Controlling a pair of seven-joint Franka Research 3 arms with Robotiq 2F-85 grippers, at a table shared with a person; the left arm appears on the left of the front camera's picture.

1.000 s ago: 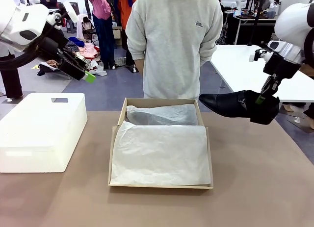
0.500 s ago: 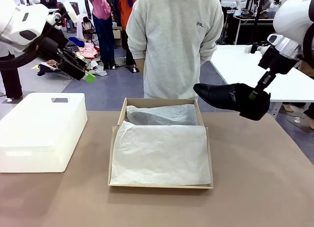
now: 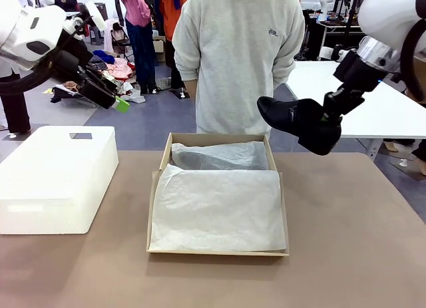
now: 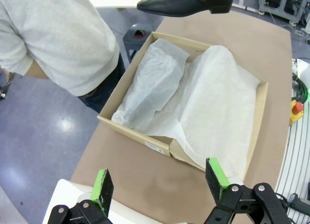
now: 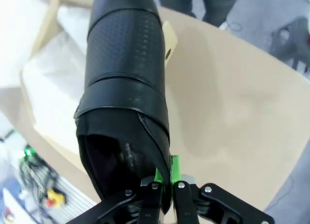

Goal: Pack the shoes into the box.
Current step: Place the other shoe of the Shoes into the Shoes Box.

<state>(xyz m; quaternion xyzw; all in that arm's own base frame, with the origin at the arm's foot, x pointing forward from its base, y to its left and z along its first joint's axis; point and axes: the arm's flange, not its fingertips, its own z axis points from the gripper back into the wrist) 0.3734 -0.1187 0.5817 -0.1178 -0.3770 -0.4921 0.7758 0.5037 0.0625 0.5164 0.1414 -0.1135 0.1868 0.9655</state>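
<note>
One glossy black shoe [image 3: 297,119] hangs in the air just beyond the far right corner of the box [image 3: 154,208], and my right gripper [image 3: 331,108] is shut on its heel rim. In the right wrist view the shoe [image 5: 127,83] stretches away from the gripper [image 5: 167,174], the box's white tissue paper [image 5: 46,86] to its left. The brown cardboard box [image 4: 140,136] lies open mid-table, lined with tissue. My left gripper [image 3: 120,104] is raised at the far left, open and holding nothing; its green pads [image 4: 102,189] stand wide apart. From there the shoe [image 4: 186,1] shows past the box.
A large white block [image 3: 56,176] sits on the table's left side. A person in a grey sweatshirt [image 3: 236,55] stands at the far edge behind the box. A white table [image 3: 346,98] stands behind at right. Bare brown tabletop [image 3: 353,241] lies right of the box.
My right arm has lifted the shoe and carried it left toward the box, turning its toe more away from the camera. The left arm has not moved.
</note>
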